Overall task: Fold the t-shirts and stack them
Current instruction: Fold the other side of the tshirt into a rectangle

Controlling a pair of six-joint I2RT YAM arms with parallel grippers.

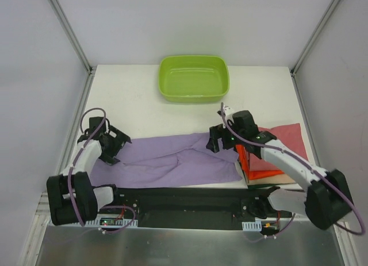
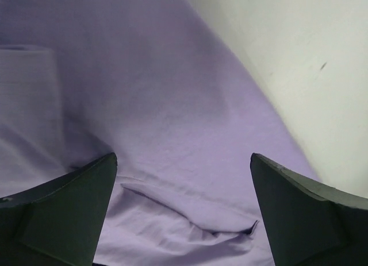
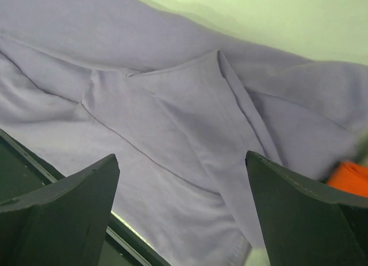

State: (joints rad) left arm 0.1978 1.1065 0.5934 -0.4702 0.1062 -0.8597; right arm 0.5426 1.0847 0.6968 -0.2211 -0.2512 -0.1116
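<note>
The lilac t-shirt (image 1: 172,161) lies rumpled across the near half of the table, folded lengthwise into a wide band. My left gripper (image 1: 112,144) stands open over its left end, nothing between the fingers (image 2: 69,208). In the left wrist view the lilac t-shirt (image 2: 149,105) fills the gap beneath the gripper (image 2: 183,160). My right gripper (image 1: 221,138) stands open over the shirt's right end, also empty (image 3: 181,157), with lilac cloth (image 3: 172,116) below. At the right, a rose-red t-shirt lies folded on an orange t-shirt; an orange corner (image 3: 351,177) shows in the right wrist view.
A lime-green tub (image 1: 194,77) sits at the back centre of the white table (image 1: 132,93). The black base rail (image 1: 184,200) runs along the near edge, just below the lilac shirt. Metal frame posts stand at both back corners.
</note>
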